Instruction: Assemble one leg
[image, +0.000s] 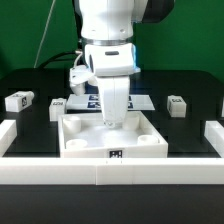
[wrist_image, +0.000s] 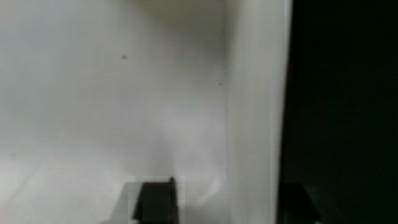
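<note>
The large white tray-like part (image: 85, 140) lies in the middle of the black table. My gripper (image: 113, 120) reaches straight down to its far rim. In the wrist view the gripper (wrist_image: 231, 205) is open. One dark fingertip (wrist_image: 155, 200) is over the tray's flat white face (wrist_image: 107, 100). The other fingertip is hard to make out against the black table. The tray's raised white wall (wrist_image: 254, 100) runs between the fingers, and they do not press on it. Small white legs with tags lie at the exterior view's left (image: 18, 100) and right (image: 177, 105), away from the gripper.
A third small white tagged part (image: 57, 104) lies left of the marker board (image: 140, 101) behind the tray. A white barrier (image: 110, 172) runs along the front, with raised sides at the left (image: 6, 132) and right (image: 214, 133).
</note>
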